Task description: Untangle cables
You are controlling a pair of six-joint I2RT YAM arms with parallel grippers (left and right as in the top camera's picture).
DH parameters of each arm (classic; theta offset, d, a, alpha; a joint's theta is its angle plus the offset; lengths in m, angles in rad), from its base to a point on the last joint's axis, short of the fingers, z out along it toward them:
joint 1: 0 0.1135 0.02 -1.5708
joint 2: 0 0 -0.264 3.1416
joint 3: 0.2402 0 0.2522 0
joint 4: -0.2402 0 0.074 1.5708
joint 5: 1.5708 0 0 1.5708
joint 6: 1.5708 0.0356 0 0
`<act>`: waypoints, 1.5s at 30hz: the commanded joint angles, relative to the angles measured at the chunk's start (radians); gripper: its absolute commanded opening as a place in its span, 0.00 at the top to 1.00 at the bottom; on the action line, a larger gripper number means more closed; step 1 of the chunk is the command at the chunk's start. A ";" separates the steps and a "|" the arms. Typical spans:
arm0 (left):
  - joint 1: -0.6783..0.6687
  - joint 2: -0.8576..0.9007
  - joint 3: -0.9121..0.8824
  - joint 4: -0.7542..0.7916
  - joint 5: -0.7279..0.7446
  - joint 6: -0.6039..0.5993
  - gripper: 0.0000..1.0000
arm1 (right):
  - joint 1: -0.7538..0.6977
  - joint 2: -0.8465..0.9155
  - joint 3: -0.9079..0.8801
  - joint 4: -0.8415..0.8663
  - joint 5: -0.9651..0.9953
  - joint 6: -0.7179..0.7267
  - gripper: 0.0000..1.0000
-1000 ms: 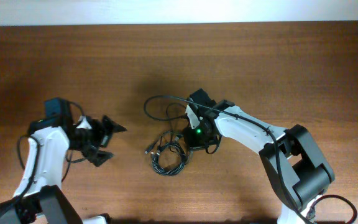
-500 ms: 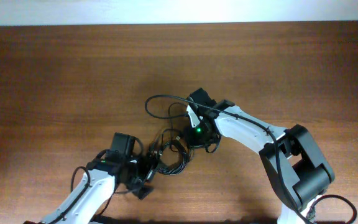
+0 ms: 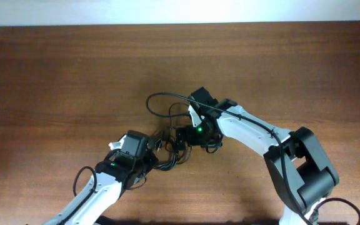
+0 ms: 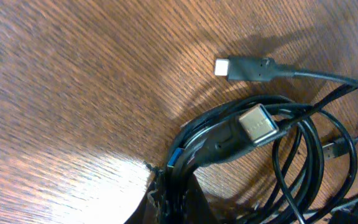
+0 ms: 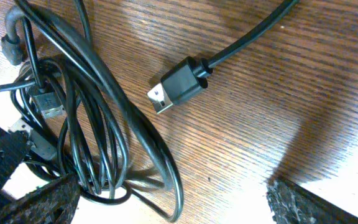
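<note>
The left gripper [image 4: 166, 190] is found clamped on the bunched cables [image 4: 225, 134]; the right gripper [image 5: 173, 199] is seen spread wide, just right of them.

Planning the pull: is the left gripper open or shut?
Shut. The left gripper pinches the cables in its wrist view.

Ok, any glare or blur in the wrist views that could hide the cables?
Left wrist: white glare on the table at lower left, wood blurred at upper left, cables sharp. Right wrist: washed-out corners at the bottom, plug crisp. Overhead: even light, no glare on the wood.
</note>
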 commanded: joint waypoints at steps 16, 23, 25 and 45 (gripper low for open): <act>0.003 0.024 0.132 -0.265 -0.206 0.158 0.96 | 0.005 0.018 -0.011 0.028 0.019 0.008 0.02; 0.004 0.024 0.132 -0.261 -0.111 0.381 1.00 | 0.005 0.018 -0.010 0.158 0.065 0.007 0.01; 0.012 0.024 0.134 -0.182 -0.110 0.510 1.00 | 0.004 0.018 -0.010 0.158 0.068 -0.058 0.02; 0.128 0.024 0.154 -0.157 0.083 0.425 1.00 | 0.041 0.072 -0.018 0.228 -0.168 -0.334 0.96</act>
